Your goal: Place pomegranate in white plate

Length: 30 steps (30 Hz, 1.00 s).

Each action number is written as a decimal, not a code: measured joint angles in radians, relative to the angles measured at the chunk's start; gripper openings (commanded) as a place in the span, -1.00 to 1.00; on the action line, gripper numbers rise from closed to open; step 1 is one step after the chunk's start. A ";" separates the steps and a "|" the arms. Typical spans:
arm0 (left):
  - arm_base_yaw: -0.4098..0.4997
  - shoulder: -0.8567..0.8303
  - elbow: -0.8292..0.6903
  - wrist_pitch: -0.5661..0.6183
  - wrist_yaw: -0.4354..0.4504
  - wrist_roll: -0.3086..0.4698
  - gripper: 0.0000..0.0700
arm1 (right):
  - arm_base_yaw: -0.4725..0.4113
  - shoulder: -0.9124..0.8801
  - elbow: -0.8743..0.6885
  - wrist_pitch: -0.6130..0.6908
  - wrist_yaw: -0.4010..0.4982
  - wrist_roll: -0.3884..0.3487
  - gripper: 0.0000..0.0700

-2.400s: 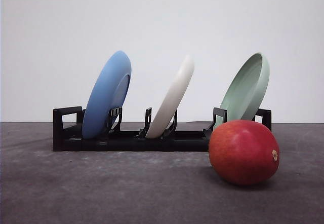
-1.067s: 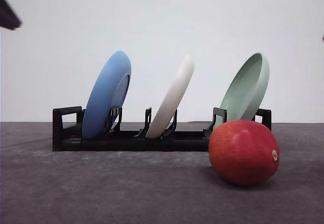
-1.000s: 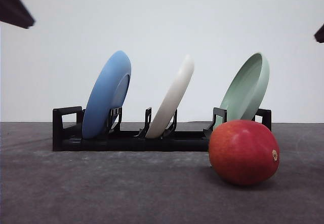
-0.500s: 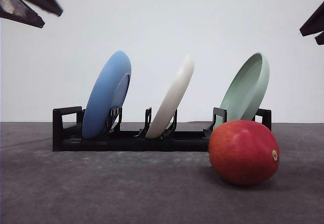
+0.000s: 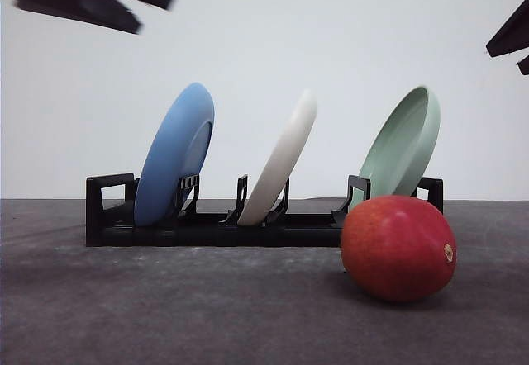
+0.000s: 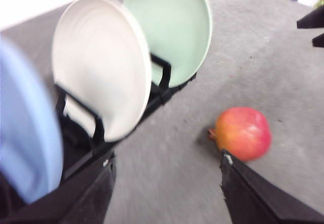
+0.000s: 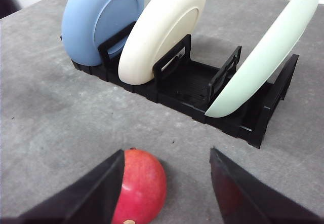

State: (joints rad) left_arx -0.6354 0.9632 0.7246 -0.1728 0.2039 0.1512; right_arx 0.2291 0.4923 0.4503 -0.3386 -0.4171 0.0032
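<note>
Pomegranate, lower right of front view: smooth skin w/ soft sheen, red. White plate, centre: matt, cream, faint rings on face in left wrist view, prob. ceramic but blur makes it hard to tell. Rack: black plastic, semi-matt. Table: grey, rough, matt, mottled.

Plain white wall behind grey tabletop

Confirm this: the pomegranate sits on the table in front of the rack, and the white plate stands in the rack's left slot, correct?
Not quite. The pomegranate does sit on the table in front of the rack, but the white plate stands in the middle slot, between the blue plate and the green plate, as the front view shows.
</note>
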 measured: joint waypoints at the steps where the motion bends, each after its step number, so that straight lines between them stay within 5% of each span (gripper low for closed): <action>1: -0.011 0.029 0.000 0.031 -0.019 0.002 0.11 | 0.000 0.000 0.000 0.000 0.000 0.000 -0.03; 13: -0.095 0.399 0.089 0.336 -0.131 -0.017 0.11 | 0.000 0.000 0.000 0.000 0.000 0.000 -0.03; 30: -0.096 0.760 0.401 0.338 -0.194 -0.037 0.11 | 0.000 0.000 0.000 0.000 0.000 0.000 -0.03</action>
State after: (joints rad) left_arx -0.7319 1.7235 1.1258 0.1650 0.0099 0.1146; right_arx 0.2291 0.4923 0.4503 -0.3389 -0.4168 0.0032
